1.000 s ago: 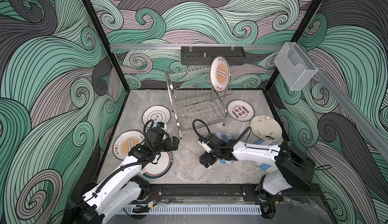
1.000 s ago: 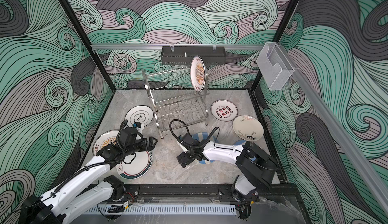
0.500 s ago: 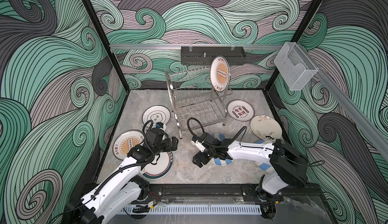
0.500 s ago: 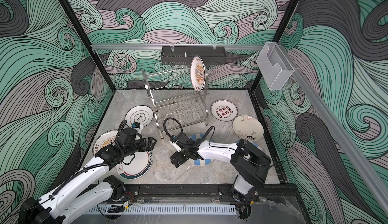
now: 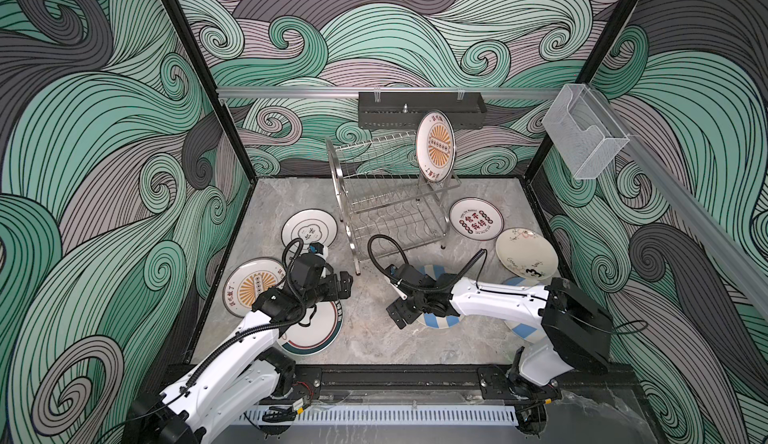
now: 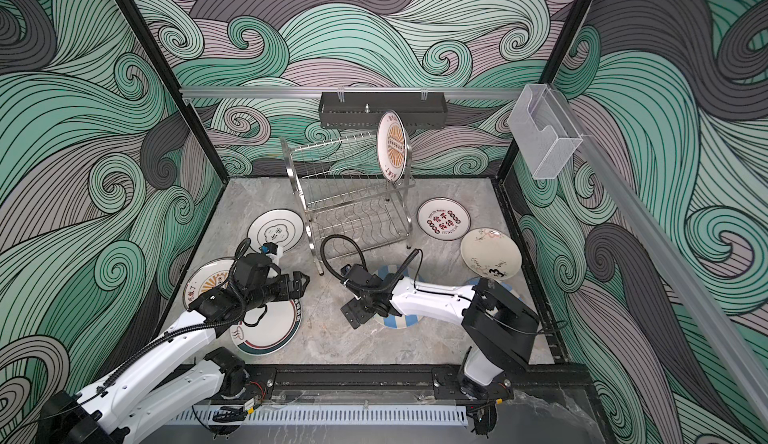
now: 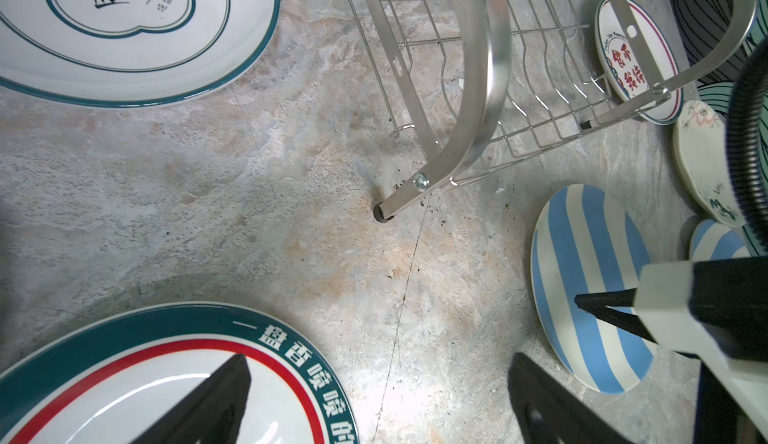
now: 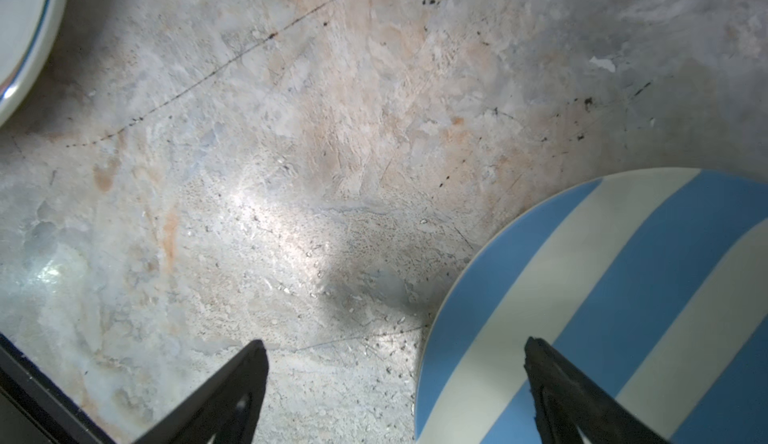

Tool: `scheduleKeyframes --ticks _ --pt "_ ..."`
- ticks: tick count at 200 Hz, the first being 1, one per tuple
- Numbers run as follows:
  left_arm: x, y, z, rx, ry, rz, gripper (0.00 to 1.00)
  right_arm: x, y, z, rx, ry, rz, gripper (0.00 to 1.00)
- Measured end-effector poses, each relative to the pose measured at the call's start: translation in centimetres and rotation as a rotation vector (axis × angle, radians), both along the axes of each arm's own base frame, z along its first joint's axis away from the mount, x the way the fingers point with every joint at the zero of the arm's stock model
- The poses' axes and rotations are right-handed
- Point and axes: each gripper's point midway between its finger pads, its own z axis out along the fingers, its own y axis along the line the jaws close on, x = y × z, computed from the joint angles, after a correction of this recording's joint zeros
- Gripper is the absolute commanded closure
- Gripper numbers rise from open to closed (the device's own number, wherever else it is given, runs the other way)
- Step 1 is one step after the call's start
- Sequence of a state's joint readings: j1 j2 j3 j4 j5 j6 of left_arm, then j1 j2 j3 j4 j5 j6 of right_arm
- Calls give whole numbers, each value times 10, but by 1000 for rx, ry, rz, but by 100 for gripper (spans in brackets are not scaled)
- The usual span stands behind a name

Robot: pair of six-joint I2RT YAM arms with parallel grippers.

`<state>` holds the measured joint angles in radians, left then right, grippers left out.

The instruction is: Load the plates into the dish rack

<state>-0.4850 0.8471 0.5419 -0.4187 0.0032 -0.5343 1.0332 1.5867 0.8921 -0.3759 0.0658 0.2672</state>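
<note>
Two grippers hover low over the marble table (image 5: 374,340), both with jaws wide apart and empty. On the right gripper (image 8: 394,342), one finger sits above the blue-striped plate (image 8: 602,296) and one above bare stone, with the arm stretched low toward the middle. Alongside, the left gripper (image 7: 378,358) hangs over the teal-rimmed plate (image 7: 124,331). Beyond, the dish rack (image 5: 390,196) holds one sunburst plate (image 5: 435,146) upright on its top tier.

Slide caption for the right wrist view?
Open right gripper straddles the rim of a blue-striped plate on marble tabletop.
</note>
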Motion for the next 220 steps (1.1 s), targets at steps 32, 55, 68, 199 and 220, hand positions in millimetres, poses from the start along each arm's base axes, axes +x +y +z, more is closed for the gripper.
scheduleKeyframes --ticks 32,55,68,199,220 --pt "0 0 0 0 1 0 2 -6 -4 -14 -12 29 -5 3" --pt "0 0 0 0 2 -1 1 -7 0 -22 -9 49 -7 3" --pt "0 0 0 0 2 -1 2 -7 4 -21 10 53 -4 3" --pt "-2 0 2 4 -9 -16 1 -19 70 1 192 130 75 5" --pt "-2 -5 6 -8 -12 -44 1 -18 61 24 215 90 61 5"
